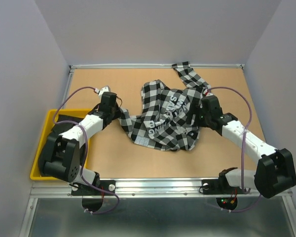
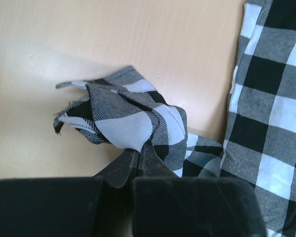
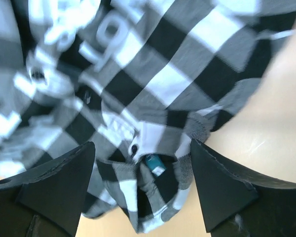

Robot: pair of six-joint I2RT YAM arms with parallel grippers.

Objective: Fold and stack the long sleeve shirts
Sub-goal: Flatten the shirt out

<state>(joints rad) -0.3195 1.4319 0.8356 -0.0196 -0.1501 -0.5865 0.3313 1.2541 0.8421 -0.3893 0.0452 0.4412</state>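
Observation:
The black-and-white check shirt [image 1: 163,116] lies crumpled on the middle of the table, its white lettering showing and one sleeve [image 1: 187,73] running to the far edge. My left gripper [image 1: 119,114] is at the shirt's left edge. In the left wrist view it [image 2: 139,150] is shut on a bunched fold of check cloth [image 2: 118,111]. My right gripper [image 1: 197,116] hovers over the shirt's right side. In the right wrist view it [image 3: 143,168] is open, with the shirt [image 3: 153,74] and a small teal tag [image 3: 154,165] below the gap. The plain black shirt [image 1: 64,118] lies in the bin, partly hidden by my left arm.
A yellow bin [image 1: 42,148] stands at the table's left edge beside my left arm. Walls close the table at the back and on both sides. Bare wood [image 1: 113,158] shows in front of the shirt.

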